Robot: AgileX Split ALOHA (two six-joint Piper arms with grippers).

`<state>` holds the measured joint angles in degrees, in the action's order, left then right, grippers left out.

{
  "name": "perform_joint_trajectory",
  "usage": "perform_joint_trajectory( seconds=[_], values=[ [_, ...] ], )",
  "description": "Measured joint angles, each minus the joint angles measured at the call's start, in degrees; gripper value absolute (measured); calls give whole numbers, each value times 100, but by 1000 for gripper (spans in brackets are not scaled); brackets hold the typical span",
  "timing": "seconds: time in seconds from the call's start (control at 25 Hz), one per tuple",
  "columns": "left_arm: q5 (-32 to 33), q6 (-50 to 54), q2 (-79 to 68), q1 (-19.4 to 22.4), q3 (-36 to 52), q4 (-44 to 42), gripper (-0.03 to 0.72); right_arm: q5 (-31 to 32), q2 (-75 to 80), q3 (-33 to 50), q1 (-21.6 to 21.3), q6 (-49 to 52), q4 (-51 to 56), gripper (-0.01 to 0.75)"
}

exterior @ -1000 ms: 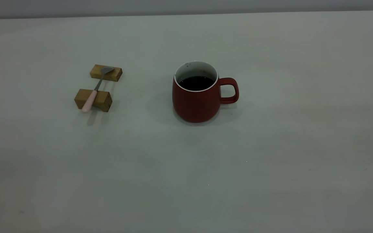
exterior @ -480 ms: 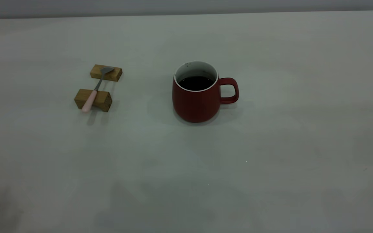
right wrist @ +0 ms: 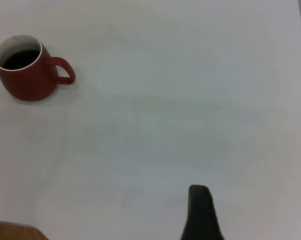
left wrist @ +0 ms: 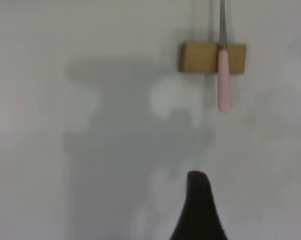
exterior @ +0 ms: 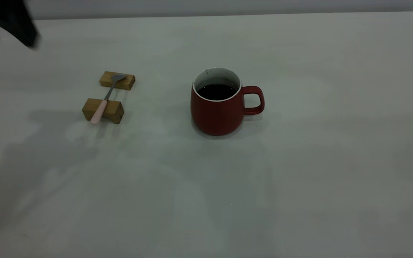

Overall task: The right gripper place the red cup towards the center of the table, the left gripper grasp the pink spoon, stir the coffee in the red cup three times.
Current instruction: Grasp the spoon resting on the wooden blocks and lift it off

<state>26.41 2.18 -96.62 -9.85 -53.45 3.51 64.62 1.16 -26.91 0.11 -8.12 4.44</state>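
Near table centre you've got the red cup w/ coffee; pink spoon bridges two wooden blocks. Left gripper above far-left corner, jaws open.

wall — plain grey | light — dim, soft shadows

The table is a plain off-white with soft grey shadows across it. The red cup is dark red outside, white inside and along the rim, and holds coffee that is nearly black. The pink spoon has a pale pink handle and a grey metal neck and bowl. The two wooden blocks are tan. The left claw at the far left is black
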Motion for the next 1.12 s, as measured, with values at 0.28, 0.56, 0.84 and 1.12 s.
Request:
perform_joint_trajectory(
  seconds=[0.28,0.56,0.84,1.12],
  values=[
    [-557,19,-1278,-195,-375,219,641,0,0,0,0,0,0,582],
    [-947,-6,-2159,-232,-557,421,638,0,0,0,0,0,0,582],
    [-1131,-24,-2866,-390,-946,483,622,0,0,0,0,0,0,582],
    [-1117,-24,-3144,-396,-1090,484,551,0,0,0,0,0,0,582]
  ],
)
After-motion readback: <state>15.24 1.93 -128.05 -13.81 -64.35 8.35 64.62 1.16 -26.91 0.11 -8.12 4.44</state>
